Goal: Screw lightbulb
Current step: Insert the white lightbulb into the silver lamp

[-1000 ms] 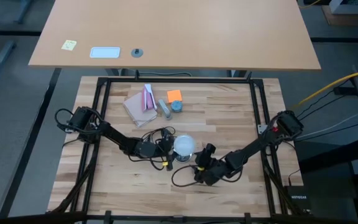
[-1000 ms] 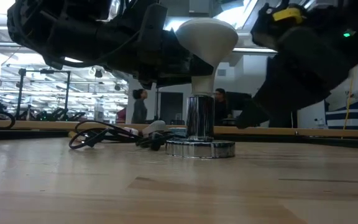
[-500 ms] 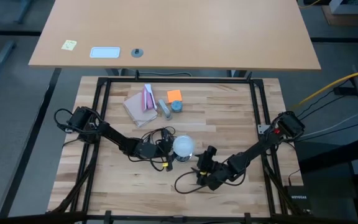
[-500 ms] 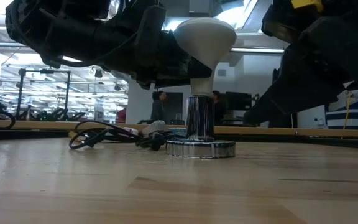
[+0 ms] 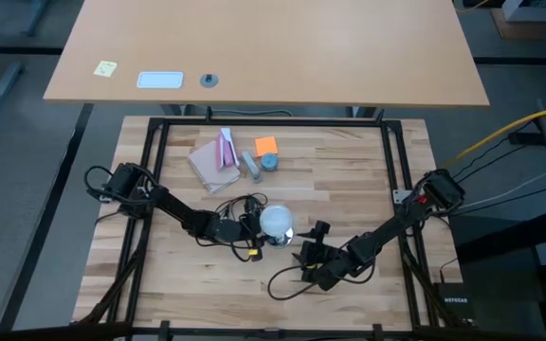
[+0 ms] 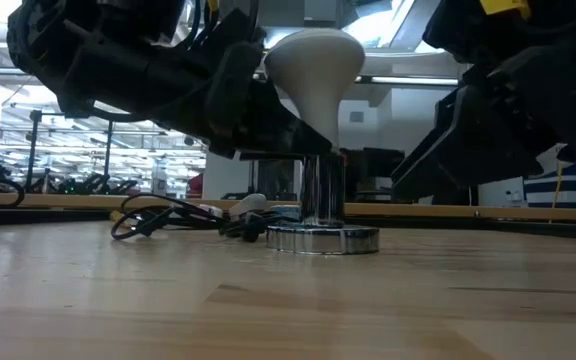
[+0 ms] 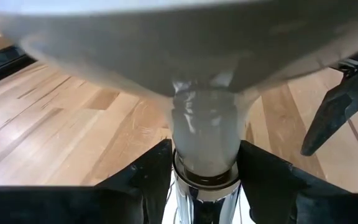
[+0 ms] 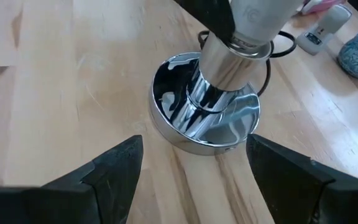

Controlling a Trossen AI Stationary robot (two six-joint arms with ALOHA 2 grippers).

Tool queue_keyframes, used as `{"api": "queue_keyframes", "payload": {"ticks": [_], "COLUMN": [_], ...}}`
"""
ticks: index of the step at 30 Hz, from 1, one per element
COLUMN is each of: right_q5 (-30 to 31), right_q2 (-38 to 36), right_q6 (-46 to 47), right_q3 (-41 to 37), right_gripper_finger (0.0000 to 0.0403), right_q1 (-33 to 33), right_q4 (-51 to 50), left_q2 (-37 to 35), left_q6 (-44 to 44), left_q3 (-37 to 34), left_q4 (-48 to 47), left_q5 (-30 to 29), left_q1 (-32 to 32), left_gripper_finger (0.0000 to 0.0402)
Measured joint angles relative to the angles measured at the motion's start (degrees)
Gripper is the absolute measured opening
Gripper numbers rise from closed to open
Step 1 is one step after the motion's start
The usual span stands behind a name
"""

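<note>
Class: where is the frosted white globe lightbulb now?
High view: the frosted white globe lightbulb sits mid-table atop the chrome socket, gripped by the left gripper.

lightbulb (image 7: 185, 50): globe blurred and cut off by the left wrist view's edge; screw base hidden inside the socket (image 8: 205, 118). left gripper (image 5: 252, 230): fingertips hidden under the globe from above. papers (image 5: 214, 159) at the table's far side: print too small to read.

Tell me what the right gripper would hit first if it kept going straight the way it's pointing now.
Most likely the socket's chrome base: it sits straight ahead between the open right gripper's fingers, with the lightbulb seated above it. Only bare table lies between, though the depth is uncertain.
</note>
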Motion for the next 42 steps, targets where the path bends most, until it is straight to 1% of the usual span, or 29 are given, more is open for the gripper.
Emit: {"api": "queue_keyframes", "payload": {"ticks": [7, 10, 14, 16, 19, 21, 23, 24, 27, 29, 36, 40, 42], "right_q5": [0.2, 3.5, 10.6, 15.7, 24.7, 28.2, 28.3, 27.1, 20.7, 18.9, 17.9, 17.4, 16.0], "right_q2": [-0.8, -2.9, -7.5, -9.7, -12.6, -13.5, -13.7, -13.7, -13.7, -13.7, -13.7, -13.7, -13.7], "right_q6": [0.0, -1.5, -4.8, -6.3, -10.2, -13.4, -15.5, -16.2, -16.5, -17.5, -29.0, -29.9, -29.9], "right_q3": [0.0, 1.1, 2.9, 3.8, 4.5, 4.8, 4.8, 4.8, 4.8, 4.8, 4.8, 4.8, 4.8], "right_gripper_finger": [0.0292, 0.0292, 0.0292, 0.0292, 0.0291, 0.0292, 0.0291, 0.0291, 0.0291, 0.0291, 0.0291, 0.0291, 0.0292], "right_q1": [0.4, 1.6, 3.7, 4.3, 4.0, 2.9, 1.1, -0.1, -3.8, -5.5, -6.9, -6.9, -7.1], "right_q4": [0.4, 0.3, -2.1, -4.2, -4.0, -3.7, -3.7, -3.6, -3.1, -2.0, 7.4, 9.4, 9.5], "left_q2": [0.0, -0.1, -0.1, -0.1, -0.1, -0.1, -0.1, -0.1, -0.1, -0.1, -0.2, -0.2, -0.2], "left_q6": [-0.2, 0.6, 0.6, 0.7, 0.6, 0.7, 0.7, 0.7, 0.6, 0.6, 0.6, 0.6, 0.6], "left_q3": [0.0, 0.0, 0.0, 0.0, 0.0, 0.1, 0.1, 0.1, 0.1, 0.1, 0.1, 0.1, 0.1], "left_q4": [0.1, 0.1, 0.2, 0.2, 0.2, 0.2, 0.2, 0.2, 0.2, 0.3, 0.2, 0.2, 0.2], "left_q5": [-0.1, -0.1, -0.2, -0.2, -0.2, -0.2, -0.2, -0.2, -0.2, -0.5, -0.4, -0.3, -0.3], "left_q1": [0.0, 0.0, 0.0, 0.0, 0.0, 0.0, 0.0, 0.0, 0.0, 0.0, 0.0, 0.0, 0.0], "left_gripper_finger": [0.0170, 0.0170, 0.0170, 0.0170, 0.0170, 0.0170, 0.0170, 0.0170, 0.0170, 0.0170, 0.0170, 0.0170, 0.0170]}}
